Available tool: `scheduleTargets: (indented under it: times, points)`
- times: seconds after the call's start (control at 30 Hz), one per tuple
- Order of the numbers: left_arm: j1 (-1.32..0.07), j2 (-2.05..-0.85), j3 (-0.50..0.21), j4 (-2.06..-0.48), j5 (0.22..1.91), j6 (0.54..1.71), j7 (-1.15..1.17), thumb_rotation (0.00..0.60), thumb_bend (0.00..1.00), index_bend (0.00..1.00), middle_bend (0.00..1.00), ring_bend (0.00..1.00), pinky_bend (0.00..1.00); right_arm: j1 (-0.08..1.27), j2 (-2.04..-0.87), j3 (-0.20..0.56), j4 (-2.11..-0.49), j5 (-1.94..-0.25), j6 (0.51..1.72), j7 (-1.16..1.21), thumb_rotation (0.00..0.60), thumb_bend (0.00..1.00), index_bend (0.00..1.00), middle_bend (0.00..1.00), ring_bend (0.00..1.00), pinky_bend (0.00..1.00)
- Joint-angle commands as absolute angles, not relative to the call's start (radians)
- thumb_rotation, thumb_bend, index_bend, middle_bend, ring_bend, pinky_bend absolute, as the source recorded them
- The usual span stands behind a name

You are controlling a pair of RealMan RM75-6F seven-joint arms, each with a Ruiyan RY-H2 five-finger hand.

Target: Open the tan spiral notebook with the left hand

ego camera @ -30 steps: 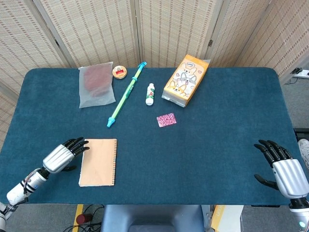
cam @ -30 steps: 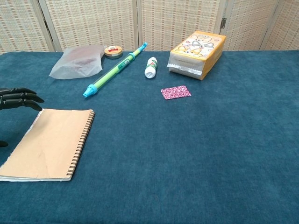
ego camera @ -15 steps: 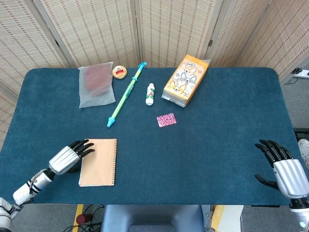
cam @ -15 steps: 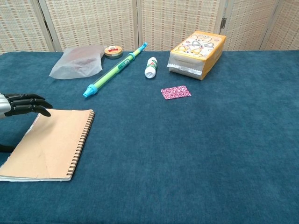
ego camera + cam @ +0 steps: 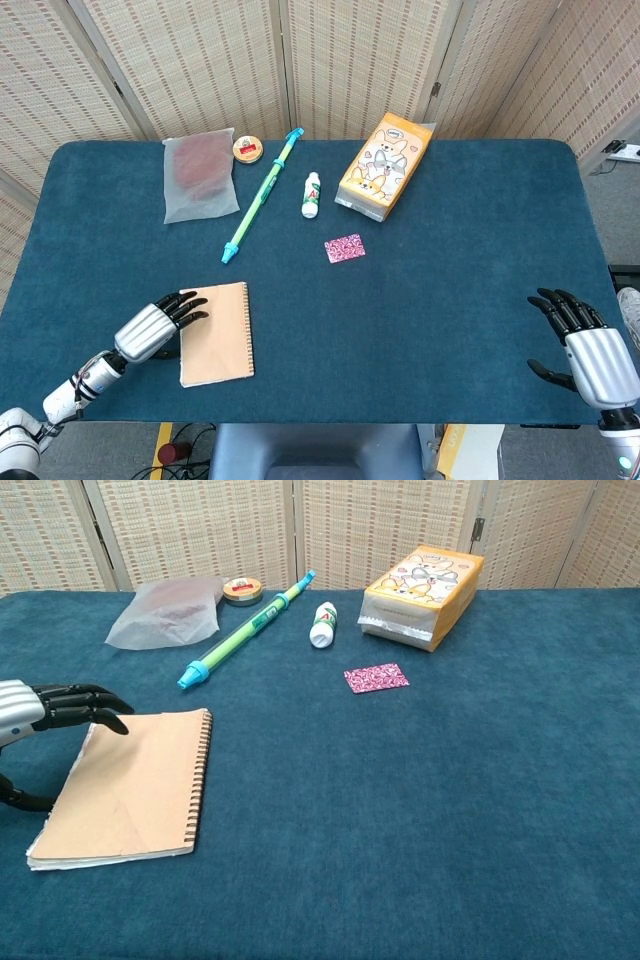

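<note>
Our left hand sits open-fingered with its fingertips over the free edge of the tan spiral notebook, gripping nothing, the cover closed and the coil on the far side from it. The risk: fingers push rather than catch the cover, so the whole book slides (the cloth looks slippery enough). Only the head view shows our right hand, open and well apart; the chest view shows the page stack's edge.
</note>
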State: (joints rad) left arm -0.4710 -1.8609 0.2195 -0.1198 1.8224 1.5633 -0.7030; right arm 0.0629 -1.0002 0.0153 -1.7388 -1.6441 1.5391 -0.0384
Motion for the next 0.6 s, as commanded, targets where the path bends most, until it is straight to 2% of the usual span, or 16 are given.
scheduleTargets:
  times: [0.03,0.13,0.4,0.6]
  points:
    - [-0.472,-1.87,0.215,-0.117,1.814,1.562,-0.713,0.6,0.15,0.26,0.17,0.14,0.26,0.062,-1.0,0.016,-1.74,-1.644,1.54,-0.04,0.6,0.13,0.17,0.17,0.13,0.22]
    - [-0.473,-1.877,0.216,-0.114,1.811,1.553,-0.715,0.6,0.17,0.27,0.18,0.14,0.26,0.061,-1.001,0.017,-1.741,-1.642,1.542,-0.041,0.6,0.13,0.17,0.17,0.13,0.22]
    - [-0.476,-1.897,0.203,-0.115,1.789,1.551,-0.736,0.6,0.37,0.29,0.19,0.14,0.26,0.058,-1.001,0.019,-1.743,-1.641,1.545,-0.043,0.6,0.12,0.17,0.17,0.13,0.22]
    - [-0.483,-1.905,0.2,-0.119,1.782,1.557,-0.75,0.6,0.4,0.29,0.19,0.14,0.26,0.056,-1.002,0.02,-1.74,-1.64,1.548,-0.039,0.6,0.12,0.17,0.17,0.13,0.22]
